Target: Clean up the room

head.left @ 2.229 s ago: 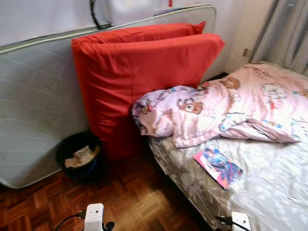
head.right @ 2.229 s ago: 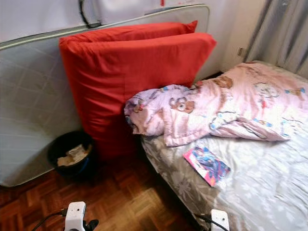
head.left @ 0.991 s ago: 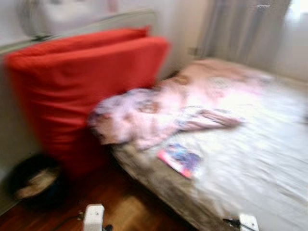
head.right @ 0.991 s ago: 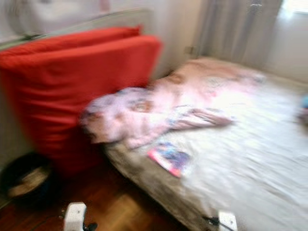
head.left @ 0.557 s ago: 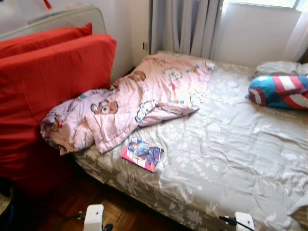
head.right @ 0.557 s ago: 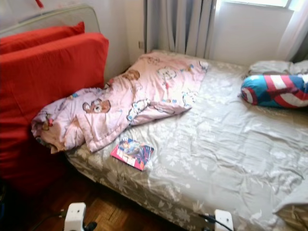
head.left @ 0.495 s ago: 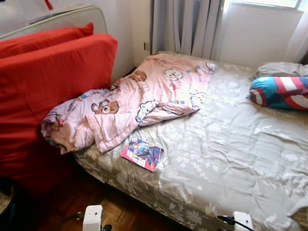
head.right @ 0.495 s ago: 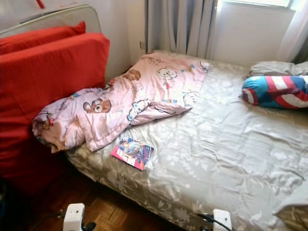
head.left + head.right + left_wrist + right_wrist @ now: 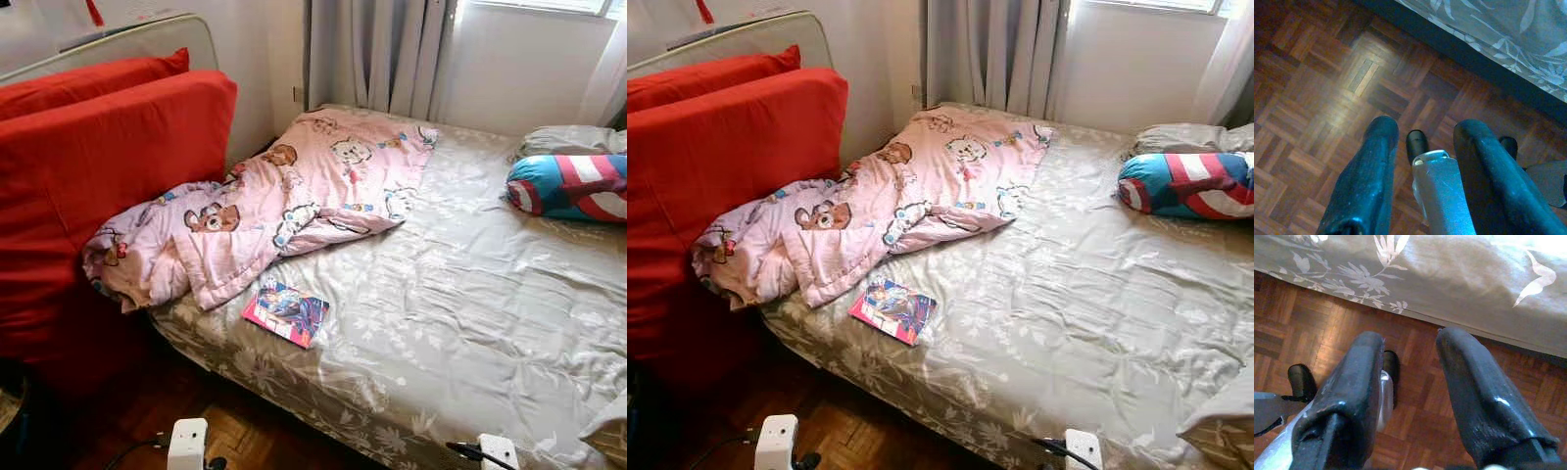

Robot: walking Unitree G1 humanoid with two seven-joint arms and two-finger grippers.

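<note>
A bed [image 9: 470, 323] with a grey leaf-patterned sheet lies before me. A crumpled pink bear-print blanket [image 9: 274, 206] is heaped at its left end. Beside it, near the bed's front edge, lies a colourful comic book [image 9: 286, 313]. A blue, red and white striped pillow [image 9: 568, 186] rests at the far right. My left gripper [image 9: 1422, 132] hangs open over the parquet floor [image 9: 1312, 98] with nothing in it. My right gripper [image 9: 1410, 345] hangs open too, by the sheet's hanging edge [image 9: 1449, 279].
A big red cushion [image 9: 88, 166] leans against an upright grey mattress [image 9: 127, 39] at the left. A dark bin [image 9: 12, 416] sits low at the left edge. Curtains [image 9: 377, 54] and a window wall stand behind the bed. A pale pillow [image 9: 568, 139] lies at the far right.
My view has swung to the right, from the red cushion and bin to the whole bed, then settled. Things on the bed have not moved. Both arms stay hanging.
</note>
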